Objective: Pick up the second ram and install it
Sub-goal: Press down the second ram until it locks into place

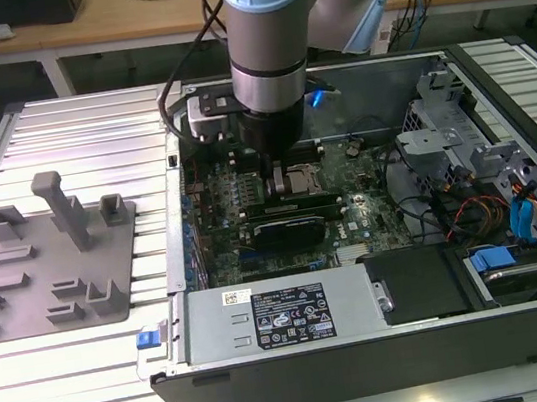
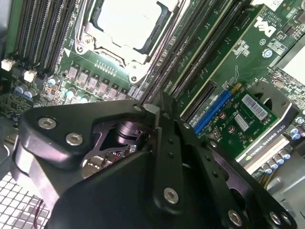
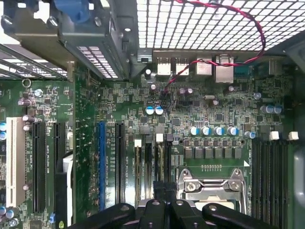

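Black linkages of the gripper [image 2: 153,110] come together to a narrow point, with the fingertips pinched almost closed. In the first wrist view the gripper [image 3: 159,193] sits over a thin pale strip standing in one of the memory slots [image 3: 143,164] just beside the CPU socket [image 3: 209,188]. I judge this strip to be the second ram [image 3: 160,164], held edge-up in its slot, though the green board itself is hard to make out.

So the picking up seems done and the installing step is in hand. It calls for a straight push along the slot line, with no tilt, until the white latches [image 3: 159,138] at the slot end can close.

Room is tight here. The neighbouring slots lie touching-close on one side and the socket frame on the other, so sideways drift is not allowed. A little farther, the row of capacitors [image 3: 212,130] and the graphics card [image 2: 248,119] stand near. Beyond them the perforated case wall [image 3: 200,24] with a red wire [image 3: 228,12] closes the space. In the exterior view the grey tray [image 1: 49,254] lies well apart, outside the case on the exterior view's left.
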Tool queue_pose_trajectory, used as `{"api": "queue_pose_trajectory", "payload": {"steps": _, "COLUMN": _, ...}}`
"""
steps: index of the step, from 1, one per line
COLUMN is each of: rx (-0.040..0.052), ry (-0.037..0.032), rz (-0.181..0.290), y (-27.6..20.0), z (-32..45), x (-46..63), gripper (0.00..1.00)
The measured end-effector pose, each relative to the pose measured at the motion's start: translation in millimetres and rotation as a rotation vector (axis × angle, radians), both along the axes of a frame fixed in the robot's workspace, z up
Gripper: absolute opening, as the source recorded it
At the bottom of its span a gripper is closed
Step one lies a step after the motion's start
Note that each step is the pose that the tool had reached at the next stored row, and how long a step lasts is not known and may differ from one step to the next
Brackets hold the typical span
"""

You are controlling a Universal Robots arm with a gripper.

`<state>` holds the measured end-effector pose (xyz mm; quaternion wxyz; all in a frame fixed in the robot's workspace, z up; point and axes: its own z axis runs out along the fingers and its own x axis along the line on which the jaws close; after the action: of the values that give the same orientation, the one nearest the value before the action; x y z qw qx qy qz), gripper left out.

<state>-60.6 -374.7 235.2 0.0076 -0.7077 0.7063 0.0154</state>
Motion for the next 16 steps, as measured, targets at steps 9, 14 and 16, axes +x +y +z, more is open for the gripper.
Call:
{"api": "queue_pose_trajectory", "payload": {"steps": 9, "rx": 0.0, "ry": 0.0002, "rz": 0.0, "y": 0.0, "z": -5.6, "x": -0.3, "gripper": 0.08}}
{"api": "queue_pose_trajectory", "payload": {"steps": 14, "rx": 0.0002, "ry": -0.0001, "rz": 0.0, "y": 0.0, "z": -6.8, "x": -0.3, "gripper": 0.08}}
{"api": "queue_pose_trajectory", "payload": {"steps": 16, "rx": -0.0002, "ry": 0.0, "rz": 0.0, "y": 0.0, "z": -6.8, "x": -0.3, "gripper": 0.08}}
